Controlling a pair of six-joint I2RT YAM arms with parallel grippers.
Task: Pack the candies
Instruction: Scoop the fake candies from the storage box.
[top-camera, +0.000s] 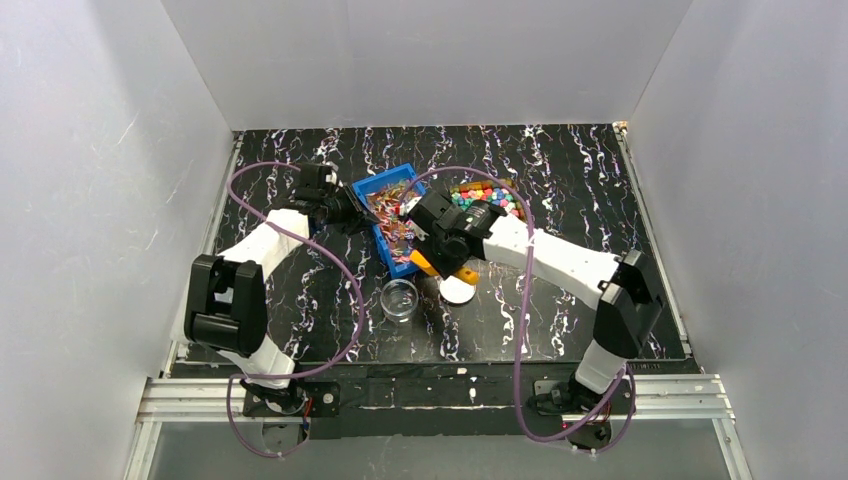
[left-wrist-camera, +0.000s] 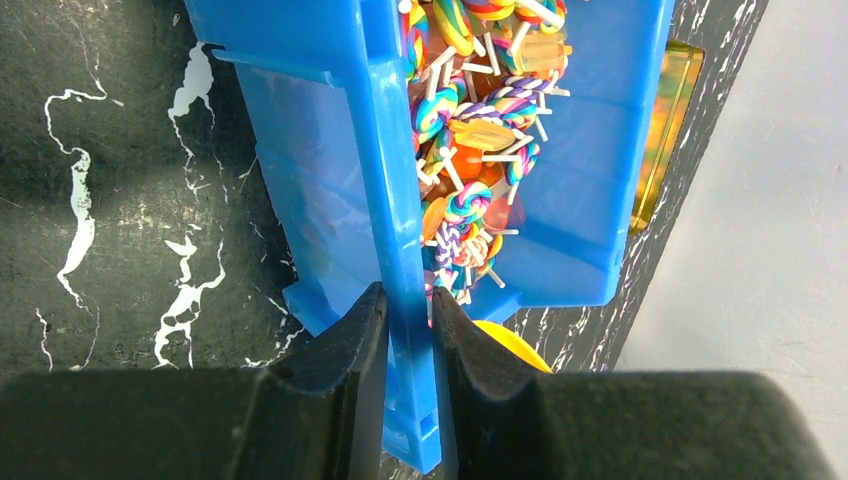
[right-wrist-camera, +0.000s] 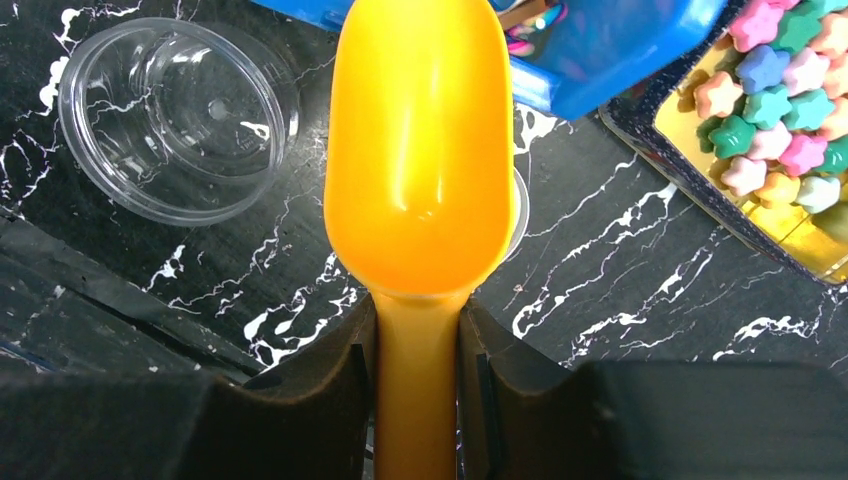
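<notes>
The candies show as two kinds. Swirled and orange lollipop sweets (left-wrist-camera: 470, 150) fill a blue bin (left-wrist-camera: 390, 150), and pastel star-shaped candies (right-wrist-camera: 780, 110) lie in a gold-lined tray (top-camera: 487, 197). My left gripper (left-wrist-camera: 408, 305) is shut on the blue bin's (top-camera: 385, 176) side wall, one finger inside and one outside. My right gripper (right-wrist-camera: 417, 320) is shut on the handle of an orange scoop (right-wrist-camera: 420, 150). The scoop bowl is empty, and its tip reaches the bin's near end (right-wrist-camera: 610, 50). In the top view the right gripper (top-camera: 440, 250) sits just right of the bin.
A clear, empty plastic cup (top-camera: 399, 299) stands on the black marbled table in front of the bin, left of the scoop (top-camera: 425, 266). A white round lid (top-camera: 458, 289) lies beside it, under the scoop. White walls enclose the table.
</notes>
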